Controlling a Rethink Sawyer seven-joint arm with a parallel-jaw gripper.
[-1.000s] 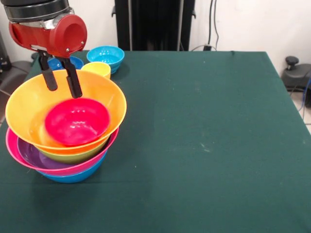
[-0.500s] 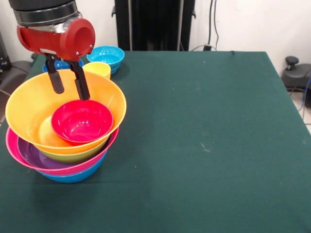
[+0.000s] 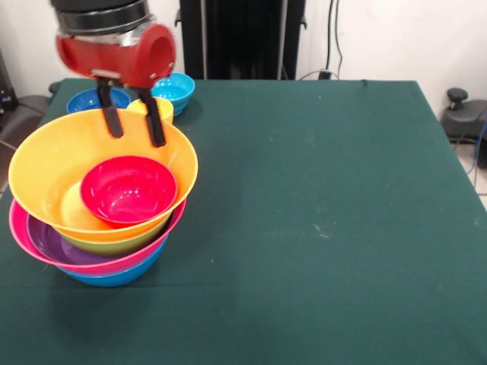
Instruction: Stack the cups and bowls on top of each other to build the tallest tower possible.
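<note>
A dark green cloth covered the desk (image 3: 319, 228), with a white wall and a black stand behind it. The tower (image 3: 99, 205) stood near the desk's left front edge: a blue bowl (image 3: 114, 277) at the bottom, then a pink bowl (image 3: 23, 232), a purple bowl (image 3: 53, 245), a green bowl (image 3: 114, 245) and a wide orange bowl (image 3: 46, 163), each nested in the one below, likely so the pile sits steady. A small red bowl (image 3: 128, 190) lay inside the orange bowl, a little right of its middle, leaning toward its right wall. Above the orange bowl's far rim hung the pincer (image 3: 135, 125), its two black fingers (image 3: 157, 122) spread apart with nothing between them, apparently free of the red bowl. Beyond it, at the desk's far left corner, sat a dark blue bowl (image 3: 84, 99), a light blue bowl (image 3: 176, 89) and a yellow cup (image 3: 156, 108), close together and probably the next pieces for the tower. No red cup could be seen. No brand, label or writing could be read anywhere.
</note>
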